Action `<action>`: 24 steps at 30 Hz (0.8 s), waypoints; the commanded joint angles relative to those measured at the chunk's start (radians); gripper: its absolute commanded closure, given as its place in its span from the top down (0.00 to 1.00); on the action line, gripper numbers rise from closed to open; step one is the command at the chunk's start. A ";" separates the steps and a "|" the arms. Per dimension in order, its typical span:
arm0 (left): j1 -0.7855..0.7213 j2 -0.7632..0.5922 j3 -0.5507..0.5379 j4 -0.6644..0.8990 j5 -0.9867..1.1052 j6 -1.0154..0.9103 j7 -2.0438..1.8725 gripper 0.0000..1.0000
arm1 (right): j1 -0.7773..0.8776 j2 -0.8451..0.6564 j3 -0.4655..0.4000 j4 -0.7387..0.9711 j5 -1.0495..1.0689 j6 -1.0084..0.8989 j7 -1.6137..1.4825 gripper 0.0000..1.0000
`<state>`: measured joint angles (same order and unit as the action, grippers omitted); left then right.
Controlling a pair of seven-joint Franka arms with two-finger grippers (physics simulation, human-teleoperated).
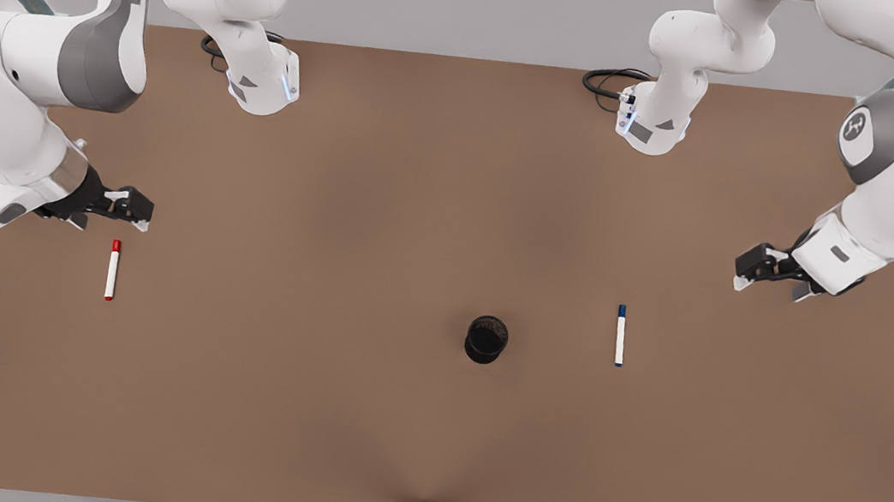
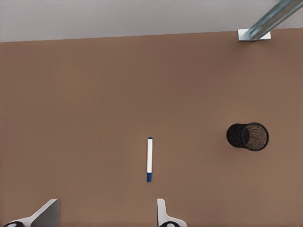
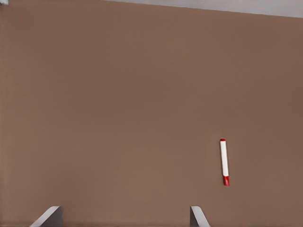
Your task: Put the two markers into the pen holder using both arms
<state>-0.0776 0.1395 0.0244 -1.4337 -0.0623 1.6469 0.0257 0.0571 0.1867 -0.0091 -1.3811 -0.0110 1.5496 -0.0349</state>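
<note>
Two end effectors: left (image 1: 768, 272) spread, near blue marker (image 1: 620, 335) | right (image 1: 126, 207) spread, near red marker (image 1: 112, 269)

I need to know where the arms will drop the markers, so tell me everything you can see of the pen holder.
The pen holder is a small black round cup with a mesh-like wall. It stands upright on the brown table, mouth open upward, and no marker is visible in it. Nothing touches it except the table. In the front view it sits between the two markers, closer to the blue-capped marker than to the red-capped marker. Both lie flat, well apart from it.
</note>
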 commanded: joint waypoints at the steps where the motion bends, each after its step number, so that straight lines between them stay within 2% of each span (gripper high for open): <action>1: 0.001 -0.001 0.000 -0.001 0.003 0.008 0.034 1.00 | 0.000 -0.001 0.000 0.001 0.000 0.000 -0.049 1.00; 15: 0.007 0.008 0.002 -0.022 0.009 0.010 0.031 1.00 | -0.003 0.005 -0.003 0.001 0.005 0.000 -0.051 1.00; 17: 0.006 0.042 0.002 -0.022 0.073 0.016 0.028 1.00 | -0.003 0.005 -0.003 0.001 0.005 0.000 -0.051 1.00; 22: 0.022 0.043 0.002 -0.022 0.068 0.014 0.031 1.00 | -0.003 0.005 -0.005 0.001 0.005 0.000 -0.051 1.00; 24: 0.022 0.088 0.002 -0.022 0.061 0.047 0.031 1.00 | -0.011 0.023 -0.005 -0.001 0.002 0.015 -0.051 1.00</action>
<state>-0.0534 0.2211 0.0263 -1.4561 -0.0049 1.6687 0.0491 0.0473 0.2198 -0.0136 -1.3849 -0.0075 1.5581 -0.0723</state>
